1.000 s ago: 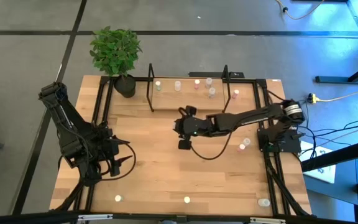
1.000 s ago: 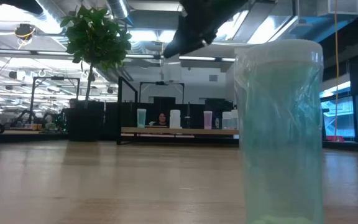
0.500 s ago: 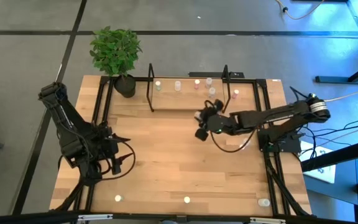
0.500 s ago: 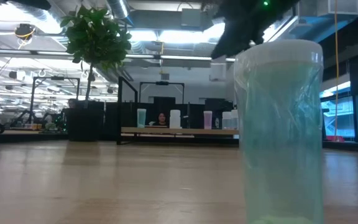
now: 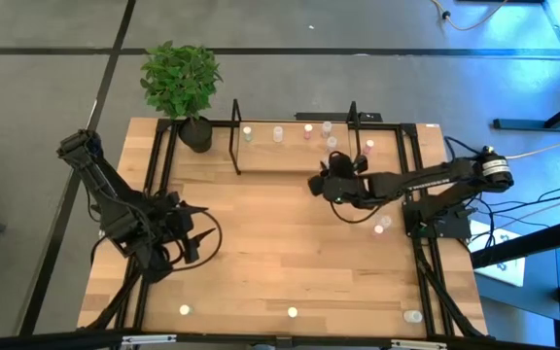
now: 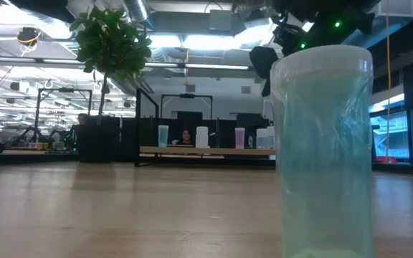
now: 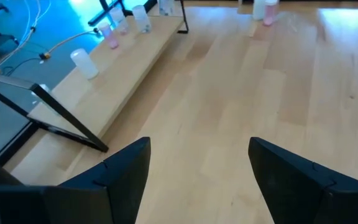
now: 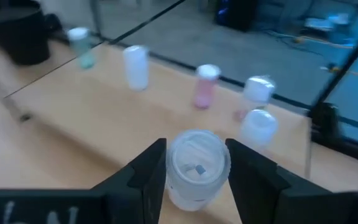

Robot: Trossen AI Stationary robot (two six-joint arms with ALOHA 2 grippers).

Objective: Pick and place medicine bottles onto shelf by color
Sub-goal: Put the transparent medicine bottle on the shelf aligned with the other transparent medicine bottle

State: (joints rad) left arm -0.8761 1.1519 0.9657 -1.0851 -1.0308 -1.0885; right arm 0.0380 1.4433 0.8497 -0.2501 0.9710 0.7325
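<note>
My right gripper (image 8: 196, 177) is shut on a clear bottle with a white cap (image 8: 196, 163). In the high view the gripper (image 5: 321, 183) hangs just in front of the shelf (image 5: 295, 154), near its right upright. The shelf is a pale board in a black wire frame. Several bottles stand on it: a greenish one (image 8: 81, 46), a white one (image 8: 135, 65), a pink one (image 8: 205, 84) and clear ones (image 8: 258, 90). My left gripper (image 7: 194, 168) is open and empty over the table's left half (image 5: 198, 239). My right gripper pinches the clear bottle's two sides (image 8: 169, 180) between its two fingers, just below the white cap. The fingers come about level from the table's right and near side. The bottle stands upright in the hold, cap up, lifted clear of the table.
A potted plant (image 5: 181, 83) stands at the shelf's left end. Loose bottles stand by the right edge (image 5: 384, 223) and along the near edge (image 5: 185, 310) (image 5: 292, 312) (image 5: 413, 316). One greenish bottle (image 6: 325, 143) stands right in front of the low camera.
My right gripper has swung from the table's middle toward the right and far edges, up to the front of the shelf. My left gripper has shifted a little toward the table's right.
</note>
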